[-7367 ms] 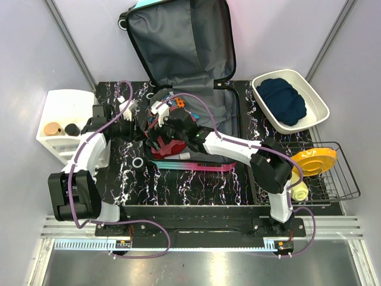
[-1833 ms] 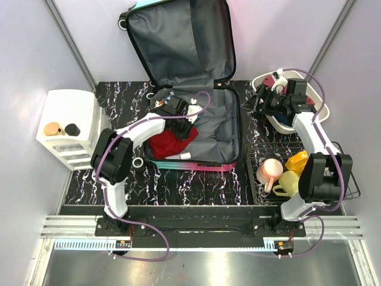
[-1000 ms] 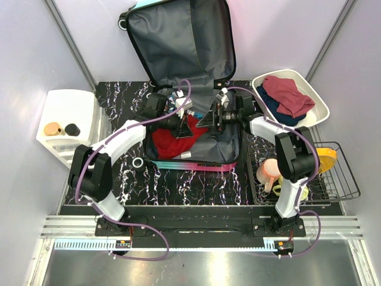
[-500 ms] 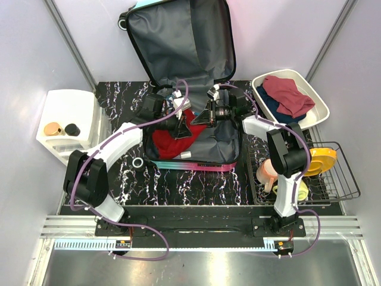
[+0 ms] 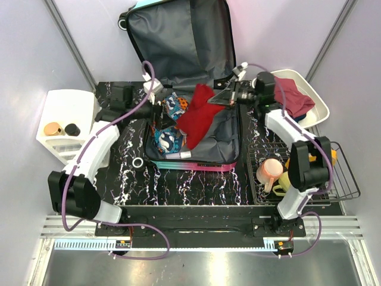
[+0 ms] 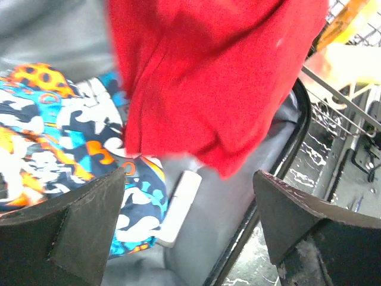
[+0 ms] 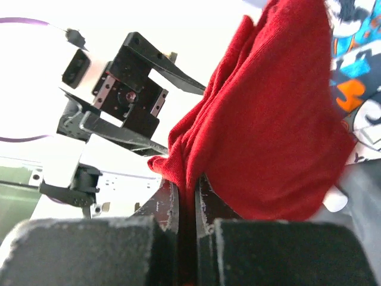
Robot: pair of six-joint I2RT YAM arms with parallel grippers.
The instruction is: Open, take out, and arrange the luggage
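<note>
A child's hard-shell suitcase, pink-to-teal outside and lined in dark grey fabric (image 5: 178, 47), is seen open at the table's far centre. Its base is laid flat with the open side up, and its lid is propped upright at the back. A wheel shows at the lid's left, so its long axis is judged to run left to right.

A red cloth (image 5: 199, 116) is pinched in the closed right gripper (image 7: 186, 185) and hung above the base, probably bound for the white oval tub (image 5: 322, 106). The left gripper (image 6: 189, 173) is spread wide and empty over a blue-and-orange patterned cloth (image 5: 166, 140).
</note>
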